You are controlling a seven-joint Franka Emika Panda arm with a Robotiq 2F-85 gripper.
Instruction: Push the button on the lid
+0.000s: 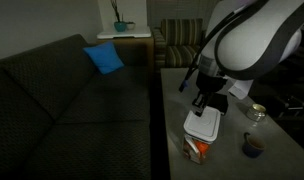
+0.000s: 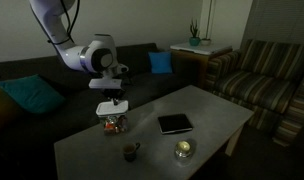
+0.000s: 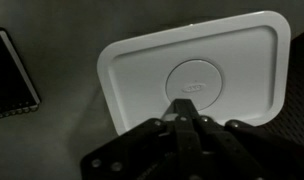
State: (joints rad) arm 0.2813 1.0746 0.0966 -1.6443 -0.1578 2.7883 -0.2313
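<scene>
End effector (image 3: pixel 183 112): fingers closed together, tips directly over near edge of round button (image 3: pixel 195 80); contact unclear. Button sits centre of white rounded-square plastic lid (image 3: pixel 132 65), topping small clear container (image 1: pixel 197 150) on grey surface (image 2: pixel 217 110). Flat black square object (image 2: pixel 175 124) lies nearby.

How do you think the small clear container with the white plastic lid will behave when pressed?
The clear container likely stays put, sitting flat on the grey table, with the round button central on its lid. Being small, it might tip or slide if pressed unevenly.
</scene>
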